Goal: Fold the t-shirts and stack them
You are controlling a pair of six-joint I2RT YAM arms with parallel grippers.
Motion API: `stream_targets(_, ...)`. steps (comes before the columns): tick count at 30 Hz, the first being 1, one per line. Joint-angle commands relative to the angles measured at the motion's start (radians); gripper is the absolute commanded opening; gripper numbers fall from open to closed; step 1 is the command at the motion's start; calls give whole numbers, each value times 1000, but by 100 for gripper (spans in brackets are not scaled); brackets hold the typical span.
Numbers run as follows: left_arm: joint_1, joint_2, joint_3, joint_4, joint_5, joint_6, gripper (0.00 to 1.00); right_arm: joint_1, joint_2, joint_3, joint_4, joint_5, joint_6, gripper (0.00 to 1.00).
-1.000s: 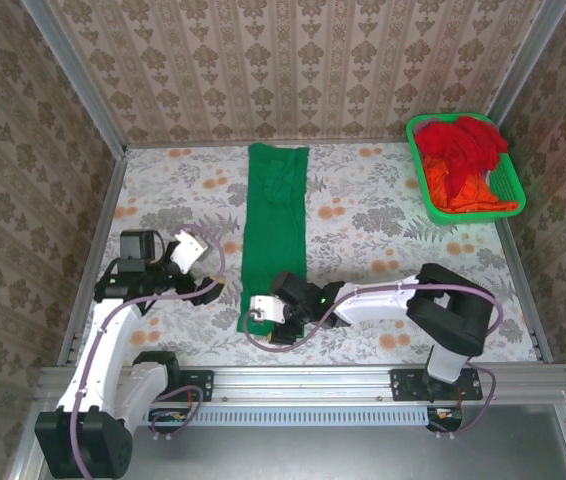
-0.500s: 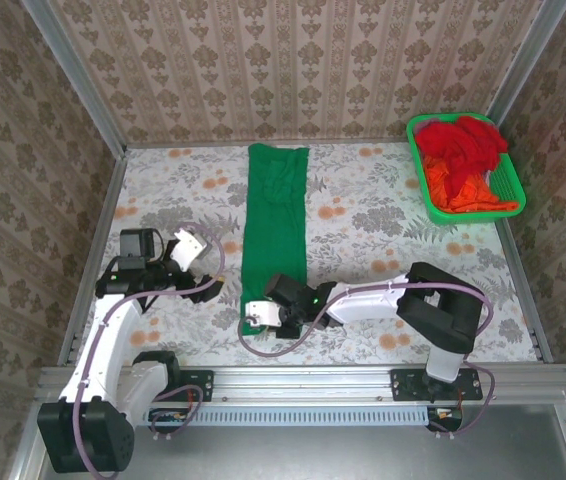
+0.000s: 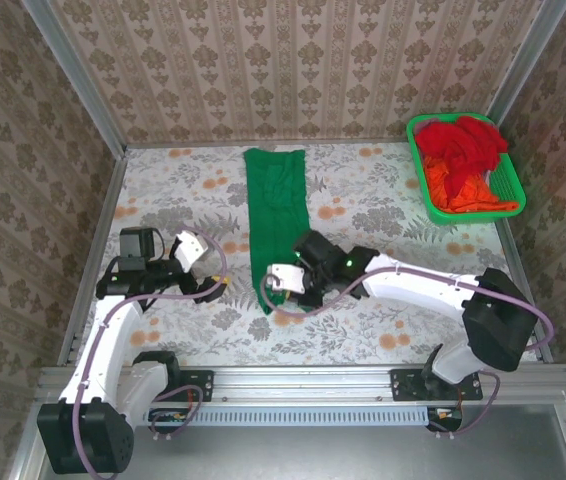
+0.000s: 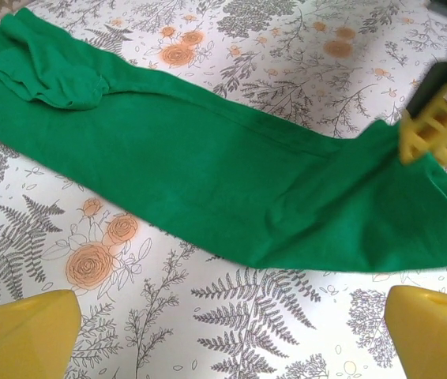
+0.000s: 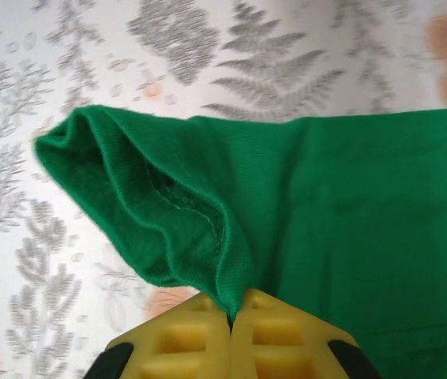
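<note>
Flower-printed cloth covers the table (image 3: 383, 215), and on it the green shirt (image 3: 276, 205) lies folded into a long narrow strip running from the back wall toward the arms. Its near end is bunched and appears raised off the table, pinched between the closed fingers of the right gripper (image 3: 285, 286). The right wrist view shows the hem gathered in a loop just above the shut tips. The left gripper (image 3: 208, 284) hovers just beside the strip on its left, jaws wide and holding nothing. Well apart, in the far right corner, a green basket (image 3: 475, 214) holds the red shirts (image 3: 460, 140) and an orange shirt (image 3: 463, 195). The step in hand looks like the lengthwise fold, bringing the near end over toward the far end. Next, the right arm would need to carry the hem along the strip's line and lay it down square without dragging the lower layer.
</note>
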Motion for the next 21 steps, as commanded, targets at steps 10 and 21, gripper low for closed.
stream_targets(10, -2, -35, -46, 13, 27, 56, 100, -226, 361, 476, -110, -48, -277, 0)
stream_targets(21, 0, -16, -54, 29, 35, 49, 100, -274, 606, 724, -143, -35, -299, 0)
